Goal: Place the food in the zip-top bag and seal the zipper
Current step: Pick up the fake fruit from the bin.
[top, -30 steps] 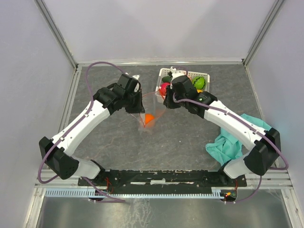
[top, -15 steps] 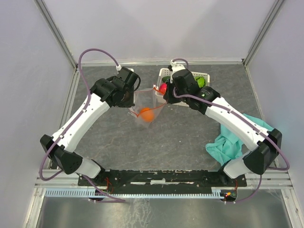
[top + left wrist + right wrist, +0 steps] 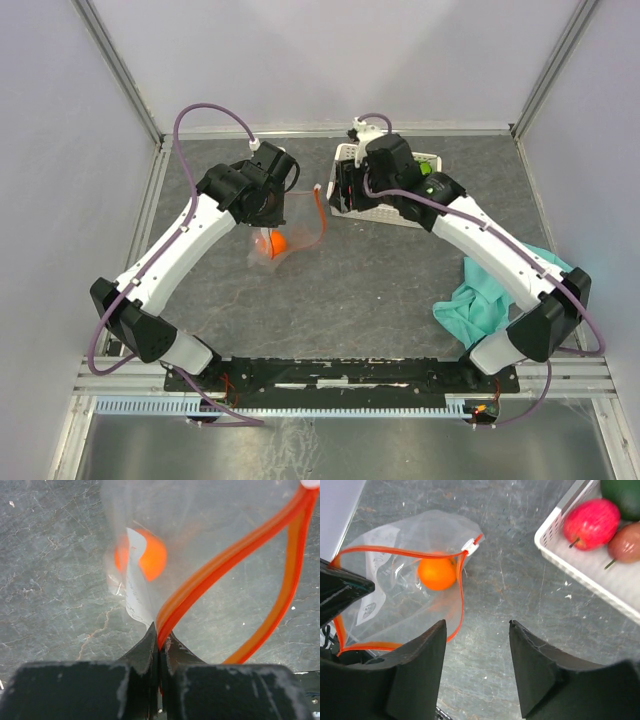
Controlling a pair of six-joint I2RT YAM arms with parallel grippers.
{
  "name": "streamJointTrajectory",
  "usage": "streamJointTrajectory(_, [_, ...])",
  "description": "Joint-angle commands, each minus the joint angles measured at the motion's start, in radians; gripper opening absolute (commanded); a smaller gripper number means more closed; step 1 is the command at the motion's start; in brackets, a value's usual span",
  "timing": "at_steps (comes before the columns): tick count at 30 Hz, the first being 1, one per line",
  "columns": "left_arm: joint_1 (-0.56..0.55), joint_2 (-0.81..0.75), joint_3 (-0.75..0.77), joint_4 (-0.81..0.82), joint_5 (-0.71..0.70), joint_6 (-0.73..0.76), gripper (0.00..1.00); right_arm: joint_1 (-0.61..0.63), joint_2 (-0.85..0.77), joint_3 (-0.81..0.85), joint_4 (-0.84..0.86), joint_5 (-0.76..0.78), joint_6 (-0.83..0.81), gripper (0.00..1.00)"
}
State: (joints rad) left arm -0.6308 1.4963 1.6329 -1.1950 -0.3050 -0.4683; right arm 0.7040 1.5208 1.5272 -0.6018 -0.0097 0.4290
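Zip-top bag (image 3: 380, 585), one orange (image 3: 436, 573) inside, sits left of the basket (image 3: 560, 537), its zipper (image 3: 225, 565) pinched in the closed left gripper (image 3: 159, 635). Right gripper (image 3: 476, 630), jaws wide and empty, hovers between bag and basket, both arms reaching far.

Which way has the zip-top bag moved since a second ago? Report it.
Yes. The zip-top bag has shifted left in the top view, away from the white basket, pinched by the left gripper.

I see the bag (image 3: 380, 580) as clear, crinkly plastic; the table (image 3: 520, 580) matt, veined, stone-look grey; the basket (image 3: 600, 575) white plastic; the apple (image 3: 591, 522) glossy.
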Motion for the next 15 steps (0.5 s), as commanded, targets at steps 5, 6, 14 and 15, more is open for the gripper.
streamJointTrajectory(5, [-0.004, 0.006, 0.032, 0.017, -0.029, 0.044, 0.03, -0.134, -0.002, 0.099, -0.08, -0.018, -0.106, 0.72])
streamJointTrajectory(6, [-0.004, 0.006, 0.032, 0.016, -0.033, 0.043, 0.03, -0.157, 0.004, 0.1, -0.096, -0.003, -0.117, 0.73])
streamJointTrajectory(14, [-0.004, 0.001, 0.028, 0.015, -0.04, 0.04, 0.03, -0.274, 0.093, 0.063, -0.122, 0.196, -0.227, 0.83])
streamJointTrajectory(15, [-0.004, 0.001, 0.027, 0.015, -0.039, 0.04, 0.03, -0.283, 0.106, 0.056, -0.114, 0.22, -0.235, 0.84])
